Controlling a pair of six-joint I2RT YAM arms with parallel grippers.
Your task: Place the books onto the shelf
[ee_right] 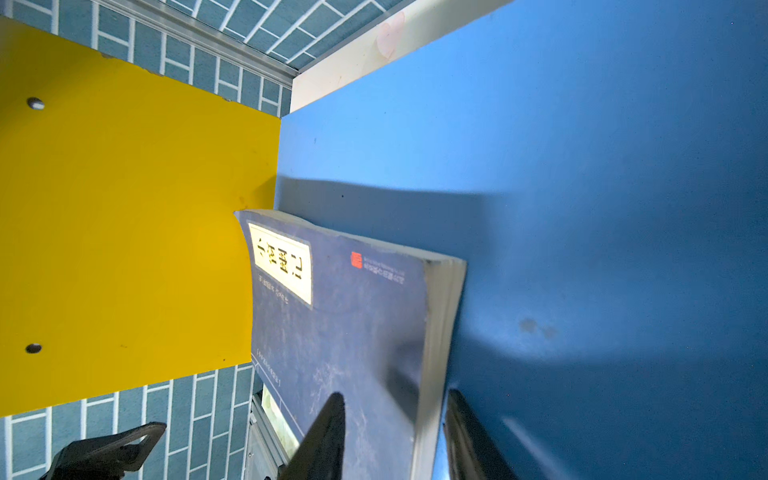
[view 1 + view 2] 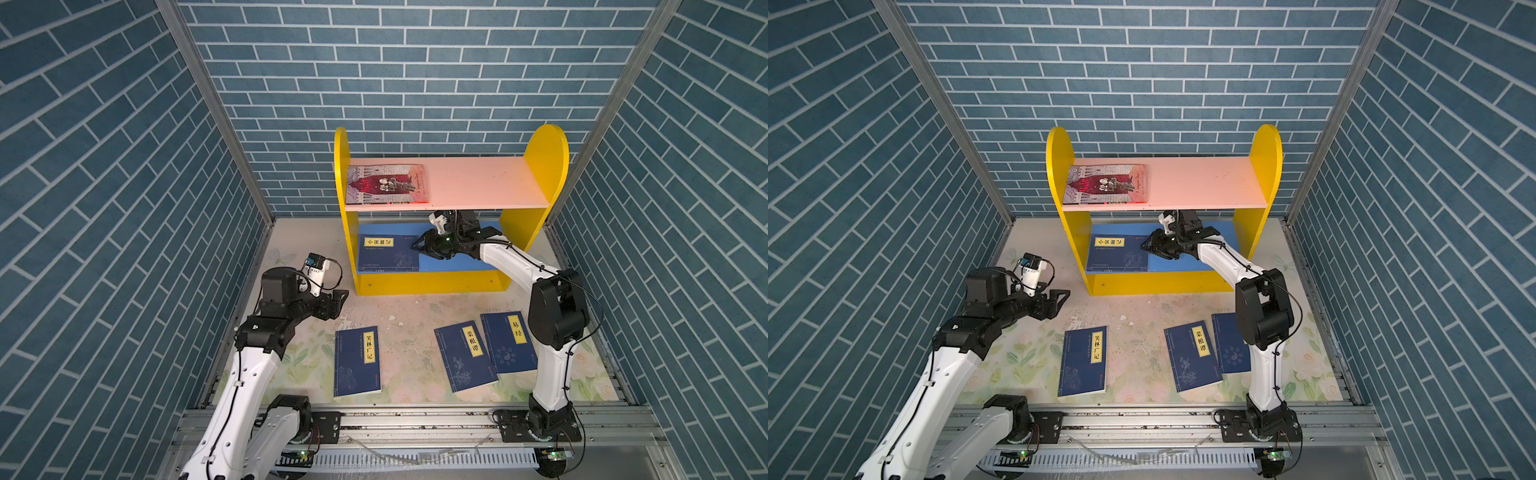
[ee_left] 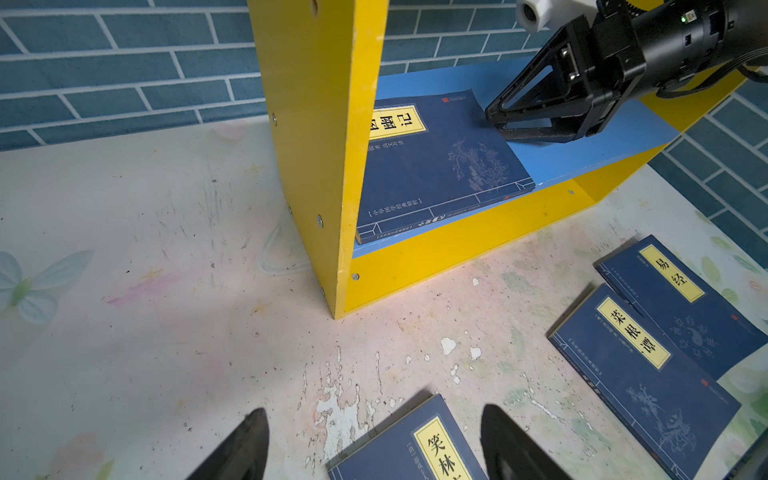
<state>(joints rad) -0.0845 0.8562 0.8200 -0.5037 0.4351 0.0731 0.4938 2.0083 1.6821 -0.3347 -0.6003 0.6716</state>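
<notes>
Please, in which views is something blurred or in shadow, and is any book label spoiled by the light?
Right wrist view: the right gripper is a blurred dark shape, a broad shadow crosses the blue lower board, and the title label of the navy book looks washed out. Left wrist view: only the left gripper is soft, at the picture's edge. Both top views: sharp, evenly lit.

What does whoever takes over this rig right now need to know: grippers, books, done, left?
Left gripper: open, empty, above the table by the leftmost navy book.
Right gripper: in the shelf's lower tier, jaws astride the edge of the shelved navy book, which lies flat on the blue board; whether it is gripping is unclear.
Done: grey-red book on the pink board; one navy book shelved.
Left: the leftmost, middle navy book and rightmost navy book, on the table.
</notes>
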